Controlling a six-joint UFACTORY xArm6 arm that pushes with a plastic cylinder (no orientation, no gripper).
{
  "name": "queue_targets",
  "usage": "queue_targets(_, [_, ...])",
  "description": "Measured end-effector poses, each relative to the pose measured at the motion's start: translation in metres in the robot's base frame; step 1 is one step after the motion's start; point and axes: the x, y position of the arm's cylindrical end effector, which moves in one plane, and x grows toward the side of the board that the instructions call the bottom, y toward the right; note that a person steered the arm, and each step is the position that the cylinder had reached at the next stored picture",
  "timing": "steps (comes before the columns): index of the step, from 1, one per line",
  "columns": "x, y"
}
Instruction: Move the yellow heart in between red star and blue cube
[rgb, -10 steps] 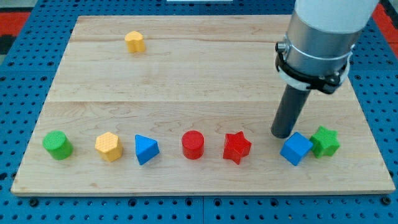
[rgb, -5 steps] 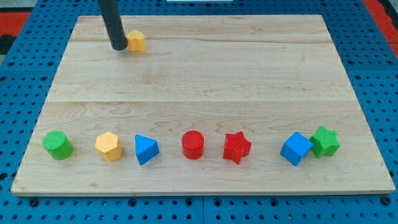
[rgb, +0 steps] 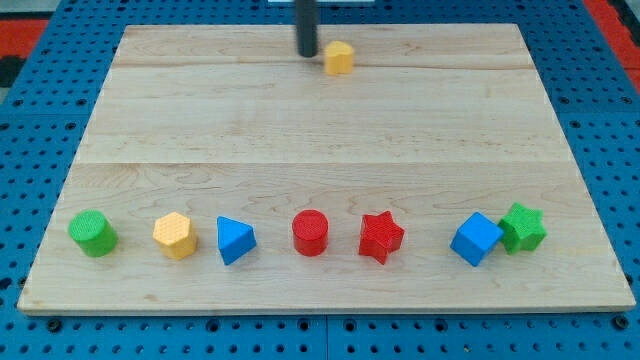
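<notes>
Pale wooden board (rgb: 320, 130) lies on a blue pegboard. Only the rod's lower stretch shows, standing upright near the view's top; my tip (rgb: 307, 54) sits just left of the yellow heart (rgb: 339, 57), a narrow gap or bare contact that I cannot tell apart. It holds nothing. The heart's pointing direction and long axis are too small to read. Well apart, along the view's bottom, the red star (rgb: 381, 238) and blue cube (rgb: 475, 239) stand with a gap between them.
</notes>
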Motion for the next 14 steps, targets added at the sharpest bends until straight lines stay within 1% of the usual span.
queue_targets(1, [0.003, 0.056])
queue_targets(2, [0.033, 0.100])
queue_targets(3, [0.072, 0.101])
queue_targets(4, [0.124, 0.102])
queue_targets(5, [0.164, 0.125])
queue_targets(7, [0.223, 0.110])
queue_targets(8, [0.214, 0.106])
queue_targets(9, [0.190, 0.106])
queue_targets(10, [0.212, 0.078])
queue_targets(11, [0.246, 0.084])
queue_targets(12, [0.272, 0.090])
queue_targets(14, [0.275, 0.106])
